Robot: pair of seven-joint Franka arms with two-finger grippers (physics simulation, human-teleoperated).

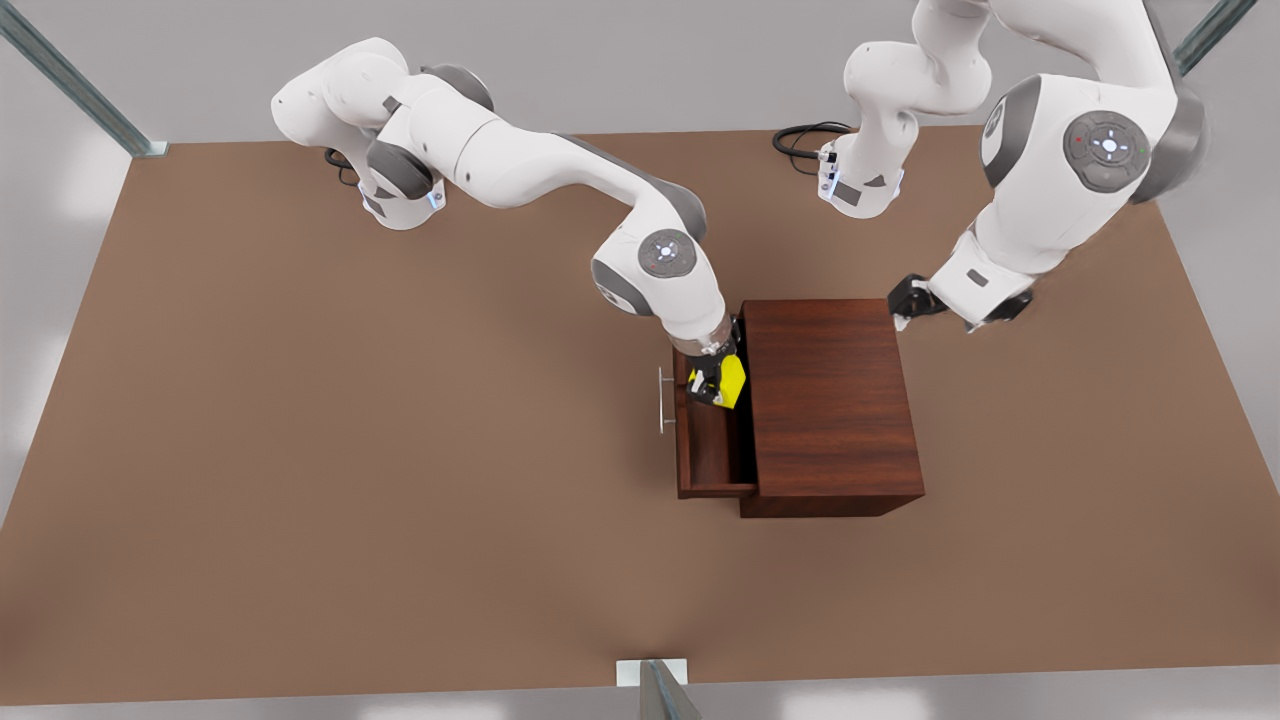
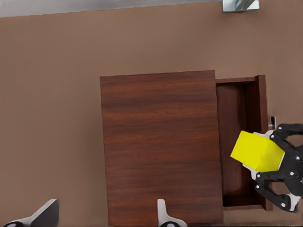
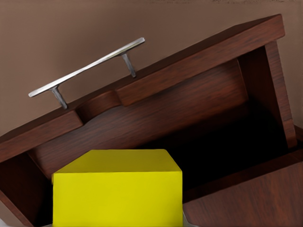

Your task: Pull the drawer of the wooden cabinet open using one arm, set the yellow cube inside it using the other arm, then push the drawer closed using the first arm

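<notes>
1. The wooden cabinet (image 1: pixel 830 400) stands on the brown table (image 1: pixel 300 480), with its drawer (image 1: pixel 700 450) pulled out toward the front view's left; the silver bar handle (image 1: pixel 662 400) sits on the drawer's front panel.
2. The right gripper (image 1: pixel 708 388) hangs over the open drawer at the end nearer the arm bases, close beside the cabinet's front edge. Its fingers are closed on the yellow cube (image 1: pixel 731 381), which sits tilted between them.
3. In the left wrist view the yellow cube (image 2: pixel 257 151) is seen clamped in the black fingers (image 2: pixel 279 177) of the right gripper, above the drawer's (image 2: pixel 232 142) open cavity rather than resting on its floor.
4. In the right wrist view the yellow cube (image 3: pixel 117 189) lies directly below the camera, with the drawer's (image 3: pixel 189 118) inner walls and the handle (image 3: pixel 87 68) beyond it.
5. The left gripper (image 1: pixel 908 300) waits at the cabinet's back corner, on the front view's right. Its fingertips (image 2: pixel 163 215) are spread wide apart and hold nothing.
</notes>
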